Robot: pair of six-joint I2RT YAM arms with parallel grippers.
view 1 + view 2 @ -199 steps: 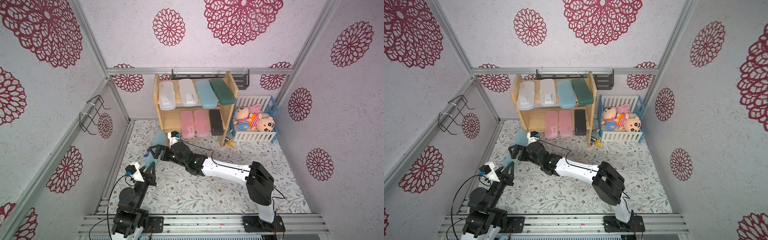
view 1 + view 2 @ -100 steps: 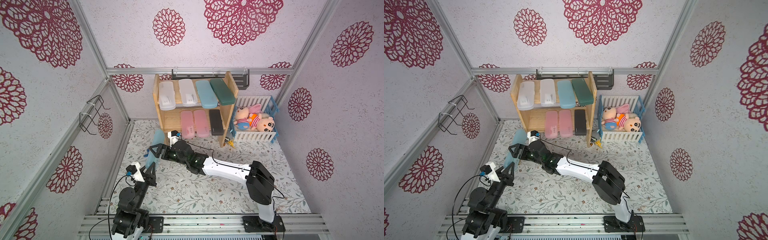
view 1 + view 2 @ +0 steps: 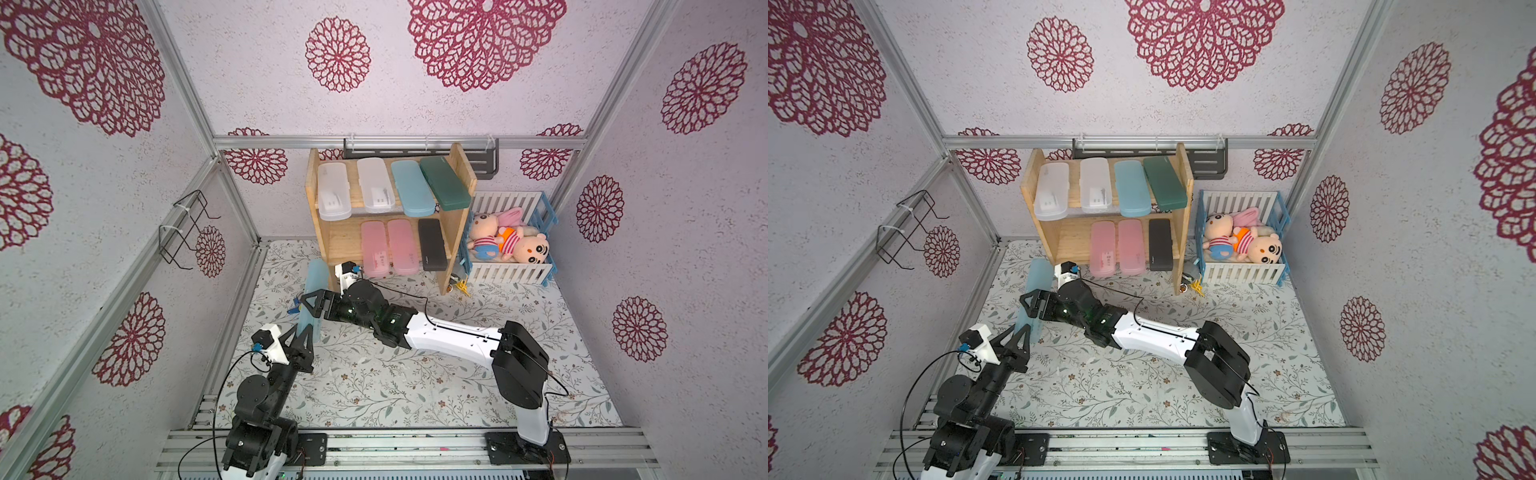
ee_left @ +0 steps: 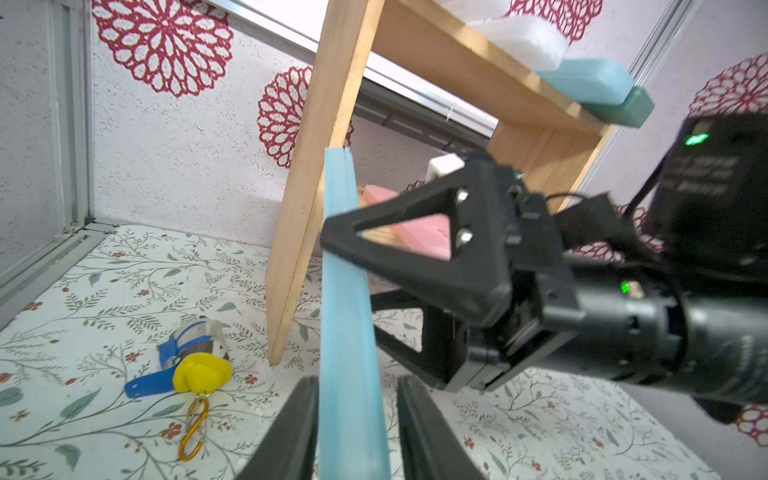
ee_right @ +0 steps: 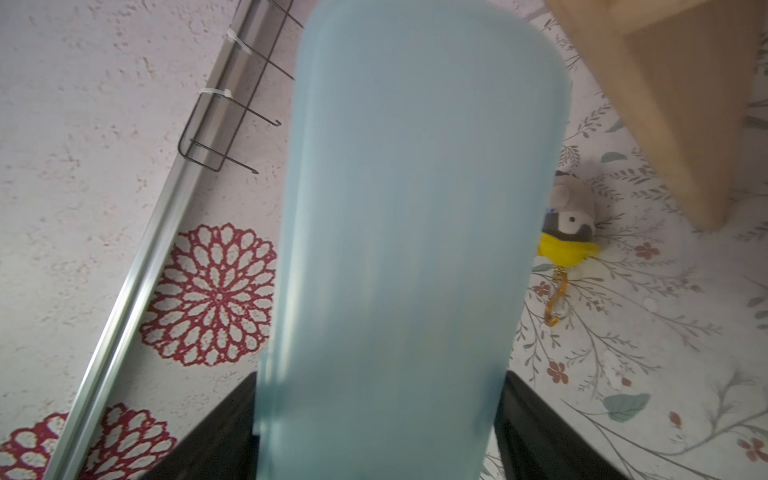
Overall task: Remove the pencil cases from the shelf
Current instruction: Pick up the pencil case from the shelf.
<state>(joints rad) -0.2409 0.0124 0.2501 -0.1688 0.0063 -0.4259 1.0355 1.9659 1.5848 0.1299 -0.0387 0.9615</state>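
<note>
Our right claw [image 5: 378, 380] pinches the nearly upright blue pencil case [image 3: 316, 276] beside the shelf [image 3: 341, 243]; our left claw [image 4: 357, 384] stands slightly spread around its lower end.

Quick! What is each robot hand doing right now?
Left gripper: open, loose around the blue case.
Right gripper: shut on the blue case.

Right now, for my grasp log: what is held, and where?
The light blue pencil case: the right gripper clamps its long edges about midway; the left gripper straddles its lower end, gap on one side.
</note>
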